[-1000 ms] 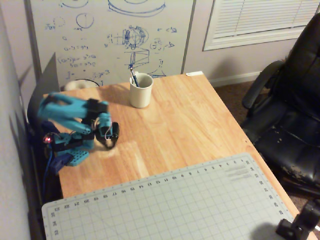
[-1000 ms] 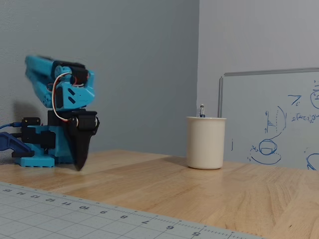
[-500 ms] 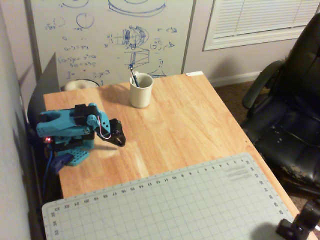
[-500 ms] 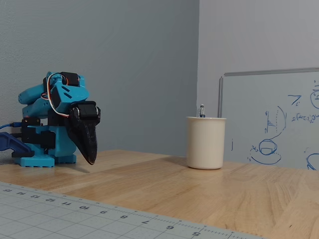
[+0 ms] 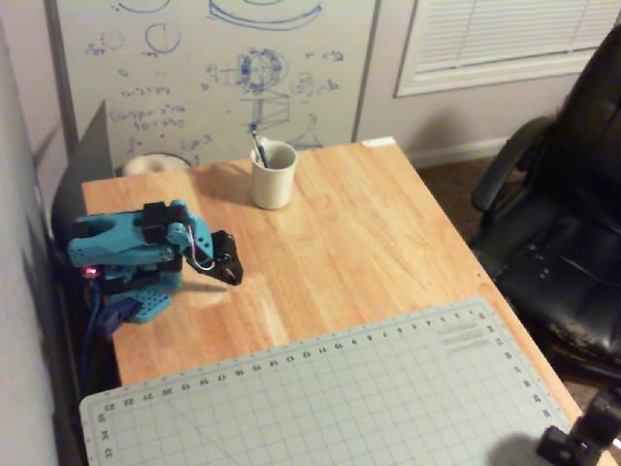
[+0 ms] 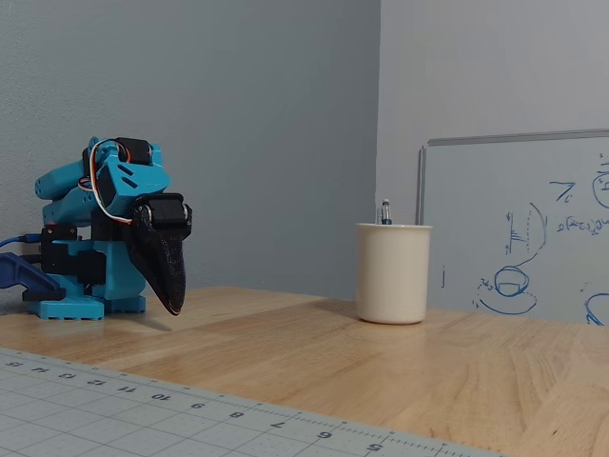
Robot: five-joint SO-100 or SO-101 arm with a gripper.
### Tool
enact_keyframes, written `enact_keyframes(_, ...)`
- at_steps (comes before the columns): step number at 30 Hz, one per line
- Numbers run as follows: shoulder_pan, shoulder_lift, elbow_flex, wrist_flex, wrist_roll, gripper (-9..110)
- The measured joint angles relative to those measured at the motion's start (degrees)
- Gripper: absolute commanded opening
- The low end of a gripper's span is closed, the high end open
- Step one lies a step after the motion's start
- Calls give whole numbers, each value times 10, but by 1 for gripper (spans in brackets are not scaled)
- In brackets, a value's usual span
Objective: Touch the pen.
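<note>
- I see the pen (image 5: 259, 150) standing tilted inside the cream cup (image 5: 273, 176) near the far edge of the counter (image 5: 369, 243); in the fixed view only its light tip (image 6: 385, 210) pokes above the cup's rim.
- My claw (image 6: 172, 303) hangs folded in front of the blue arm's base, its dark fingers drawn together to a point just above the wood, gripping nothing.
- From overhead the claw (image 5: 231, 271) sits well apart from the cup.
- A grey cutting mat (image 5: 320, 398) covers the near end of the counter.
</note>
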Motion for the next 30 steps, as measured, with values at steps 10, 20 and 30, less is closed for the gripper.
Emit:
enact_keyframes(10, -86, 0, -55, 0, 0, 1)
enact_keyframes(20, -206, -97, -234, 0, 0, 1)
enact_keyframes(30, -341, -369, -490, 0, 0, 1)
